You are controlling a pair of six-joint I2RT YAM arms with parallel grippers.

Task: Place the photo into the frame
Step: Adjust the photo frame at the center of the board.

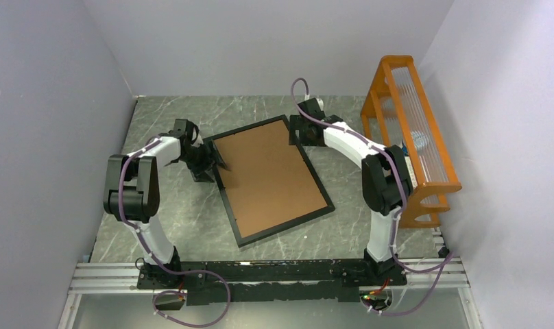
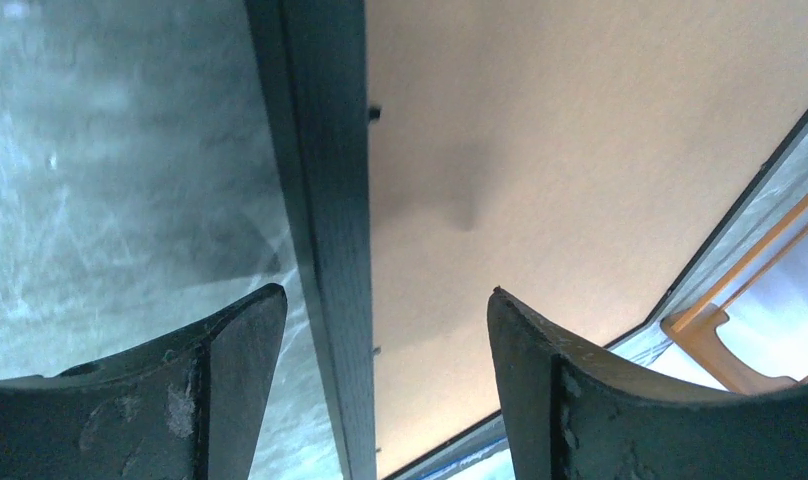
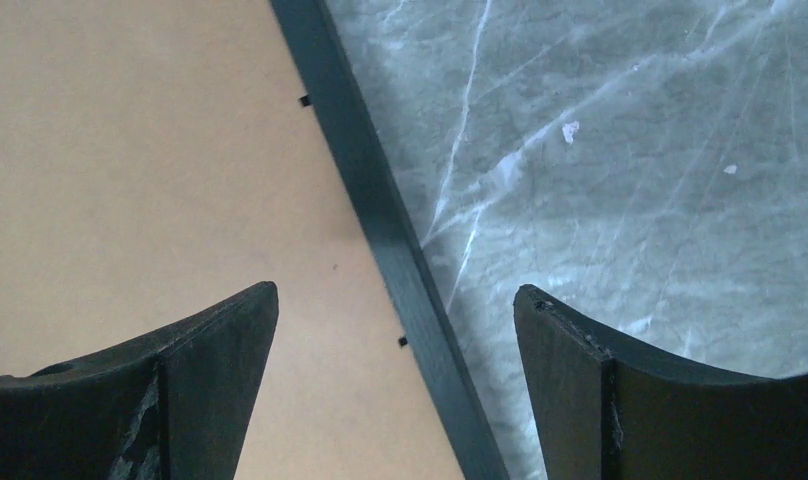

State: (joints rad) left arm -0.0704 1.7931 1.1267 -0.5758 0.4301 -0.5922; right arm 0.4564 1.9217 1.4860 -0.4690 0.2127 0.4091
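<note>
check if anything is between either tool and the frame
Nothing visible. The left tool hangs open astride the frame at its left rail, the right tool open astride the right rail; the brown backing board fills the frame.

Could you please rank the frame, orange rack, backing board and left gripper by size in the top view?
1. frame and orange rack: similar spread; the rack stands nearer the camera, so unranked.
2. backing board, just inside the frame.
3. left gripper.

Matt black frame (image 2: pixel 325 200), brown fibrous board (image 1: pixel 271 175), marbled table (image 1: pixel 192 226)
</note>
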